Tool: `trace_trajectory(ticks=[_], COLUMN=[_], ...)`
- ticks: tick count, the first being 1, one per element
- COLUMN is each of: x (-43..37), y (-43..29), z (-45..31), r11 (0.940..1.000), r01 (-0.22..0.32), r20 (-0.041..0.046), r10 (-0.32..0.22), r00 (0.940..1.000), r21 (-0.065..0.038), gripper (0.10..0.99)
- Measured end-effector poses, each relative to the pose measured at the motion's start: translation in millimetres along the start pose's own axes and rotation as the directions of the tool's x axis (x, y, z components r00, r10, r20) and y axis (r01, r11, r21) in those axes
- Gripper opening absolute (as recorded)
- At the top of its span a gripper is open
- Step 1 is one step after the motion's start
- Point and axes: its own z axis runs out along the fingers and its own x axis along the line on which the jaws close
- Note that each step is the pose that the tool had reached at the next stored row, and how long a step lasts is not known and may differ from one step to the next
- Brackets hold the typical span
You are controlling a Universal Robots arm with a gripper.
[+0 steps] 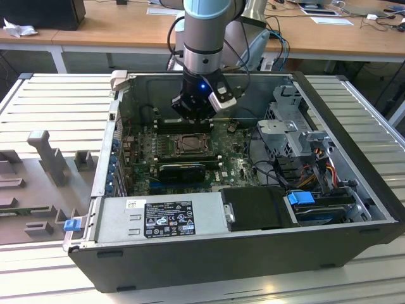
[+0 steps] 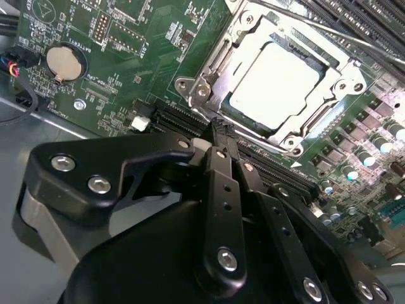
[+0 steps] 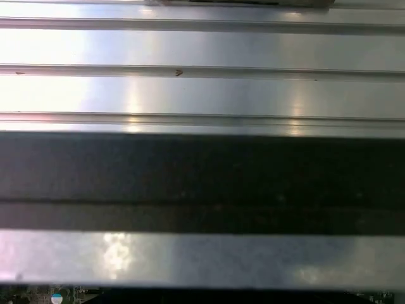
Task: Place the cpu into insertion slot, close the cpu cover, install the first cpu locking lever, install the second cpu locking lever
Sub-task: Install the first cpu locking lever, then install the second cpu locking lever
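I see the cpu (image 2: 273,82) already seated in the insertion slot (image 2: 209,63), with the cpu cover (image 2: 345,82) lying down around it. My end effector (image 2: 218,136) hangs just beside the socket, fingers drawn together and empty. Whether either locking lever is latched, I can't judge; those steps look unfinished.

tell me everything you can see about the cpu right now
The cpu is a flat square chip with a pale, silvery-beige face that glares under the light. It lies flat in the insertion slot, and the silvery cpu cover frames it around the edges. Green circuit board surrounds the socket. The gripper is beside the socket, not touching the chip.
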Motion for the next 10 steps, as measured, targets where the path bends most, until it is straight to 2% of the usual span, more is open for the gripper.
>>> trace_trajectory(ticks=[8, 10], x=[0.1, 0.2], y=[-4.5, -8.1], z=[-0.3, -0.9], r11=[1.0, 1.0], r01=[0.0, 0.0], r20=[0.0, -0.0001], r10=[0.0, 0.0], r00=[1.0, 1.0], r21=[0.0, 0.0], gripper=[0.106, 0.106])
